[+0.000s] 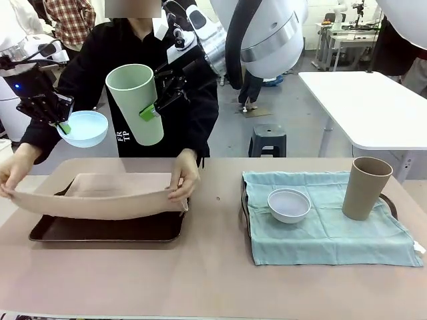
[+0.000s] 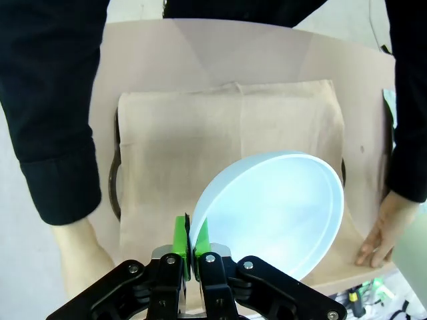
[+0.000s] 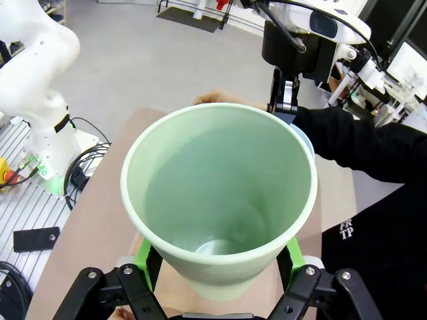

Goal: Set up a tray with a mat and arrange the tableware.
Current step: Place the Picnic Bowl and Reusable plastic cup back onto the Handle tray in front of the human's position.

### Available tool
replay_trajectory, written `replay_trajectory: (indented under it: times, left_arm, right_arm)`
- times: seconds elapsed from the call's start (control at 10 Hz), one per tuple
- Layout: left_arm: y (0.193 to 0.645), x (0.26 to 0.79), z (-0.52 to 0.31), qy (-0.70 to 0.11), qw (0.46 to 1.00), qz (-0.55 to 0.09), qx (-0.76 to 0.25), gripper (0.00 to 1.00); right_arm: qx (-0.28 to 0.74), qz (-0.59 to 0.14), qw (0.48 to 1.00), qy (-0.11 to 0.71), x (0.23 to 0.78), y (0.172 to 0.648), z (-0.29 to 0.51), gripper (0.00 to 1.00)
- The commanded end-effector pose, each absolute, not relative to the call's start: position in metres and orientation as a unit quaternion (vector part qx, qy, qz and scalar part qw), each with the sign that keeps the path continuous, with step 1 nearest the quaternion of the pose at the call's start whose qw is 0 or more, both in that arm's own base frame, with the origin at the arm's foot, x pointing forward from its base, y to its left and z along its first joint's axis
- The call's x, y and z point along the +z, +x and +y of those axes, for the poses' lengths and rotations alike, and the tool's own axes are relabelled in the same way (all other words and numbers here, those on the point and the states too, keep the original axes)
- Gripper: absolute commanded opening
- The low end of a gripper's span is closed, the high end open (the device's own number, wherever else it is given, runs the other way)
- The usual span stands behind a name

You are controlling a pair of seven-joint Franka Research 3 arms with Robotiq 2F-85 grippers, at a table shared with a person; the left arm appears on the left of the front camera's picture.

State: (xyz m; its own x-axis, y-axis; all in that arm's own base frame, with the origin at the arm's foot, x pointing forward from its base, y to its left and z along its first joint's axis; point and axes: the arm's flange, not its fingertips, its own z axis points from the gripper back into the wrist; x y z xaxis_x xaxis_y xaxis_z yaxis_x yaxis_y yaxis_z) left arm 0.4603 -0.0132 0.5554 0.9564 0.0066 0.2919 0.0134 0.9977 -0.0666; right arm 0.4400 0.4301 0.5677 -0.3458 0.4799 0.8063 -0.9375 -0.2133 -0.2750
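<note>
The left hand [image 1: 63,127] is pinching the pale blue round bowl [image 1: 83,128] and the right hand [image 1: 152,110] the tall pale green cup [image 1: 135,103], both hovering above the dark tray [image 1: 100,230], where a person is spreading the beige cloth mat [image 1: 100,197].

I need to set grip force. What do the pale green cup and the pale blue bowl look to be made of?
Pale green cup: matte, thin-walled, with soft even shading, probably plastic or melamine. Pale blue bowl: smooth, thin-rimmed, with a faint satin sheen, likely plastic too, though glazed ceramic cannot be ruled out.
</note>
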Motion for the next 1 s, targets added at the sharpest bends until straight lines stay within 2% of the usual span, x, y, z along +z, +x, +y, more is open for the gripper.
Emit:
replay_trajectory:
  times: [0.0,0.9]
  left_arm:
    - [0.4587,0.5573,-0.0128,-0.041,0.987,-0.152,-0.01,0.0]
    - [0.4587,0.5573,-0.0128,-0.041,0.987,-0.152,-0.01,0.0]
  right_arm:
    - [0.723,-0.396,0.486,0.29,0.5681,0.4413,0.4313,0.0]
    - [0.723,-0.396,0.486,0.29,0.5681,0.4413,0.4313,0.0]
